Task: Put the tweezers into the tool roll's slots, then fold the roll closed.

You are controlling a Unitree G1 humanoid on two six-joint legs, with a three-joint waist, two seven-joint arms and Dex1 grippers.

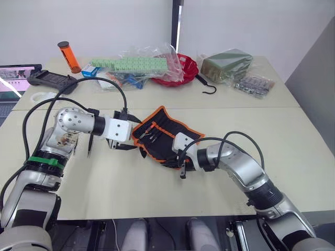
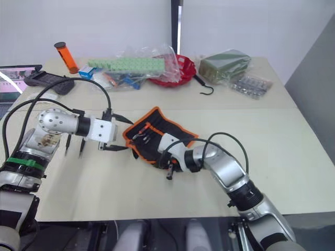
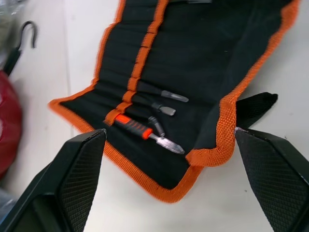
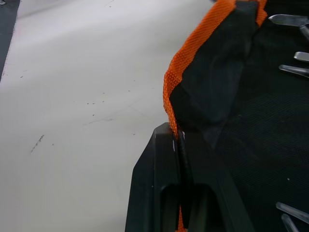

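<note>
Nearest to us, the right end effector (image 1: 182,166) has its two black fingers together, clamped on the orange-trimmed edge of the black fabric tool roll (image 1: 168,137); the right wrist view shows the orange trim pinched between the fingers. The roll lies open at mid-counter, its inner face up, on the pale counter (image 1: 293,136). Across that face runs the orange stitched band bounding the narrow black fabric slots (image 3: 140,67). Several slim metal tools are seated in the slots at one end, tips protruding, one with a red-and-black handle (image 3: 135,126); we cannot tell whether all of these are the task's tweezers. Two slim black pointed tweezers (image 2: 74,145) lie loose on the counter just beside the left arm, apart from the roll.

The left end effector (image 1: 124,145) hovers at the roll's opposite end, its fingers wide apart and holding nothing.

We judge the step in hand to be insertion, not yet complete, with the right arm steadying the roll. The next move calls for the left end effector to close on the near edge of the roll at its left end.

Farther back stand a red bowl (image 1: 189,68), a black hook (image 1: 205,87) and an orange cylinder (image 1: 69,56).
</note>
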